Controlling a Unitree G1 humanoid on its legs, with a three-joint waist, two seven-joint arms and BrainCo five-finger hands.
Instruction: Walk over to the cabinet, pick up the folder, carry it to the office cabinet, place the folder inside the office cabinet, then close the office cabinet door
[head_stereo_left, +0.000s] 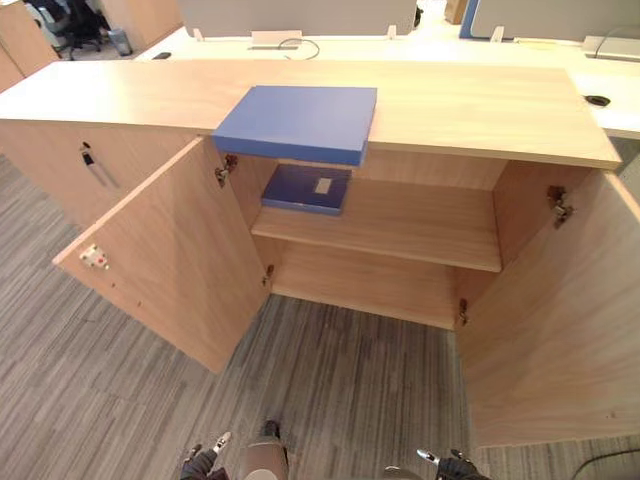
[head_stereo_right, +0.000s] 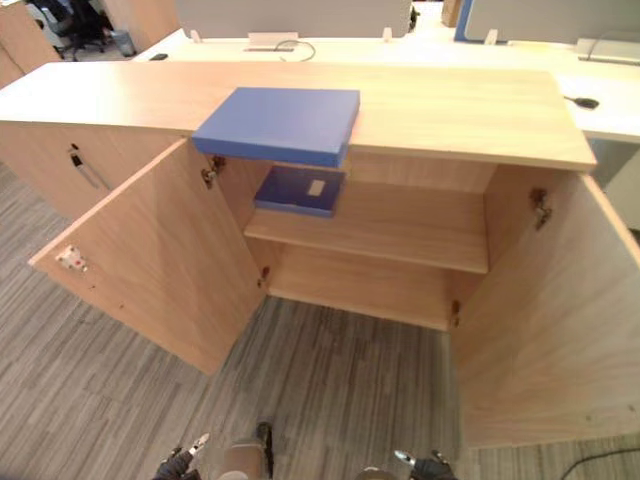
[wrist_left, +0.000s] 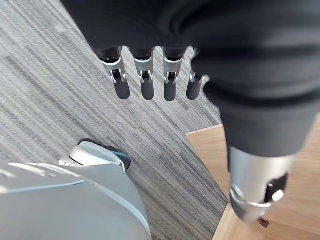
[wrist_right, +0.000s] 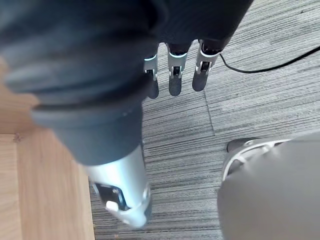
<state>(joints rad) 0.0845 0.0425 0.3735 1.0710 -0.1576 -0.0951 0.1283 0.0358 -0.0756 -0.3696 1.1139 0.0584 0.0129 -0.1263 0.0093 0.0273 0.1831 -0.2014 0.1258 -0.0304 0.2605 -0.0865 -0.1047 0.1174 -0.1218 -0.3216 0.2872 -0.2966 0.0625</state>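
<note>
Left hand (wrist_left: 145, 82) hangs at seven o'clock, fingers straight, empty; right hand (wrist_right: 174, 80) at five o'clock, likewise relaxed and empty.

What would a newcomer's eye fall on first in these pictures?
A blue folder lies on the cabinet top, jutting over its front edge, straight above a second folder on the shelf inside. The left door and right door stand wide open. The left hand and right hand hang open and empty over the carpet.
</note>
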